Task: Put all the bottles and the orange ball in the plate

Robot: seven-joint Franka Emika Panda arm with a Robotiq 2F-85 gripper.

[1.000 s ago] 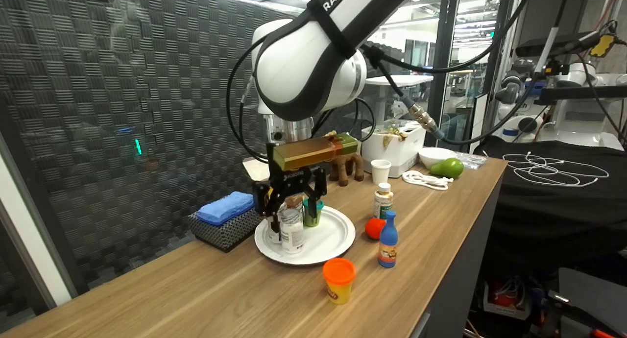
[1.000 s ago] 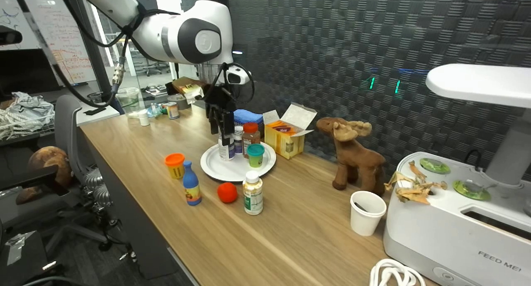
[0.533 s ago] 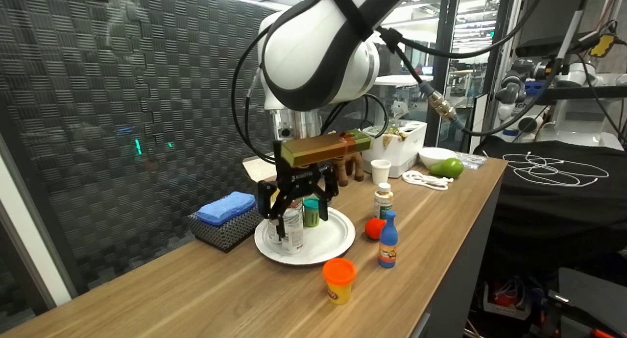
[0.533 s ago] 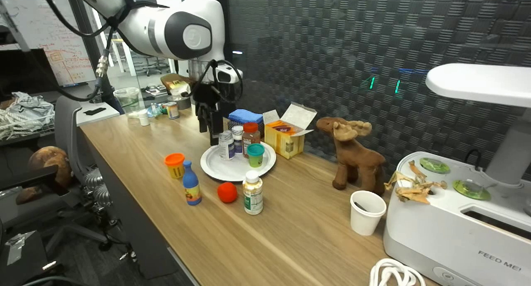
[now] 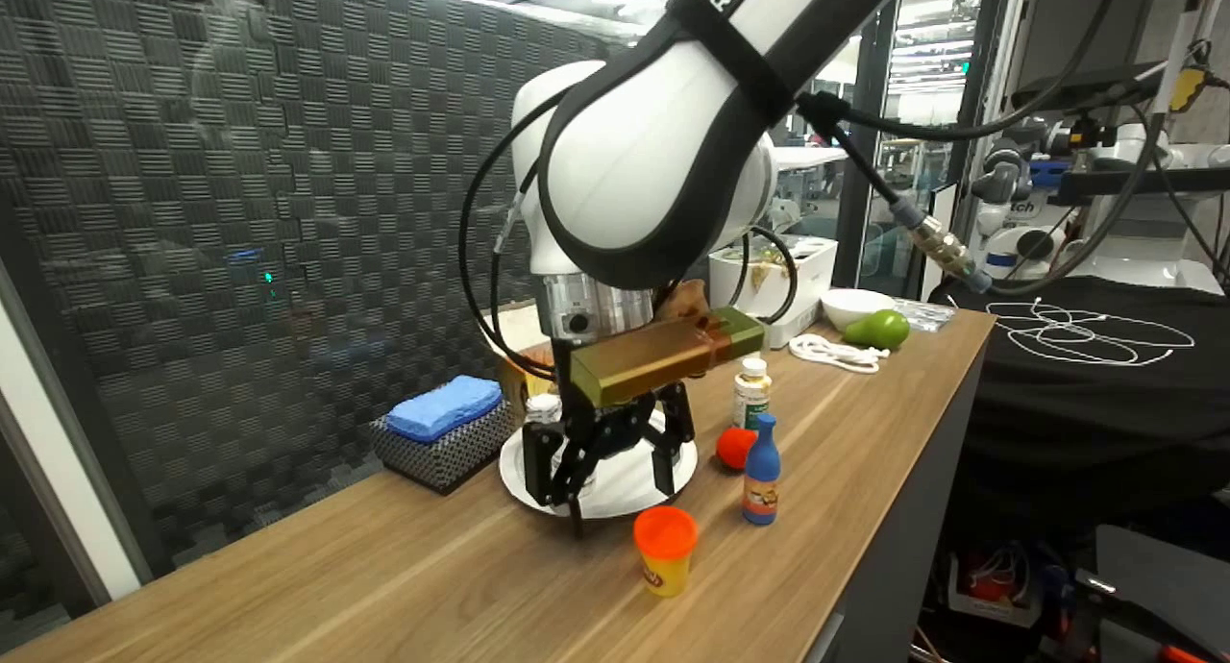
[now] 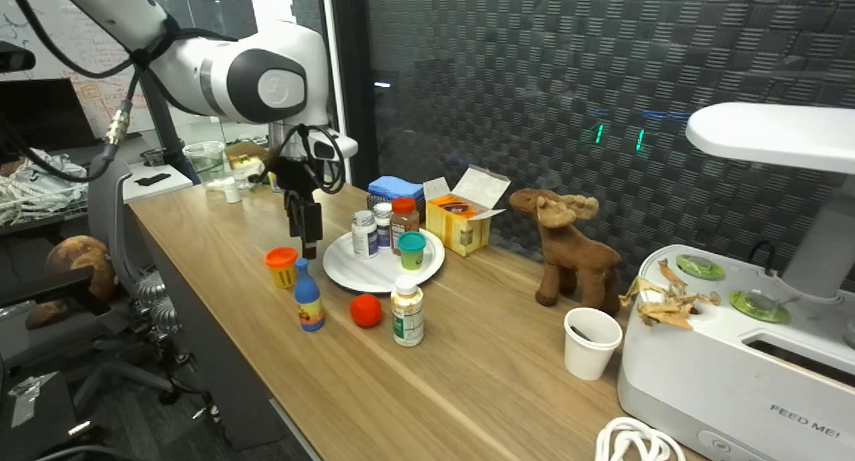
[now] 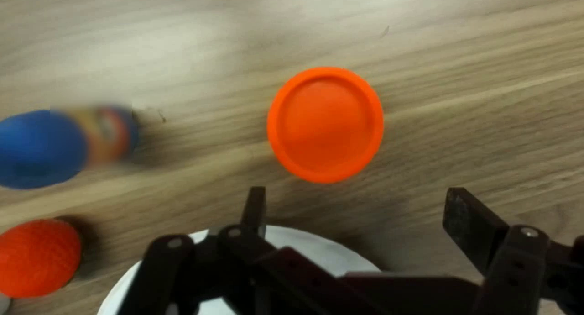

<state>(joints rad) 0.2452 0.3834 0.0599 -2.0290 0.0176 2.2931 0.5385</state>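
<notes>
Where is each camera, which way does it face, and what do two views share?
Wrist view: on the wrist, facing down at a round orange lid; black pincer shows.
Exterior view: high by the brown wooden counter, facing along it toward a smooth green fruit; white arm and pincer show.
Exterior view: near the white plastic appliance, facing the counter's far end; arm and pincer show.
Both exterior views share the round white plate and orange ball.

In an exterior view, from the plush moose, an open yellow carton stands toward nine o'clock, a white planter toward four, a coiled white cord toward five.
</notes>
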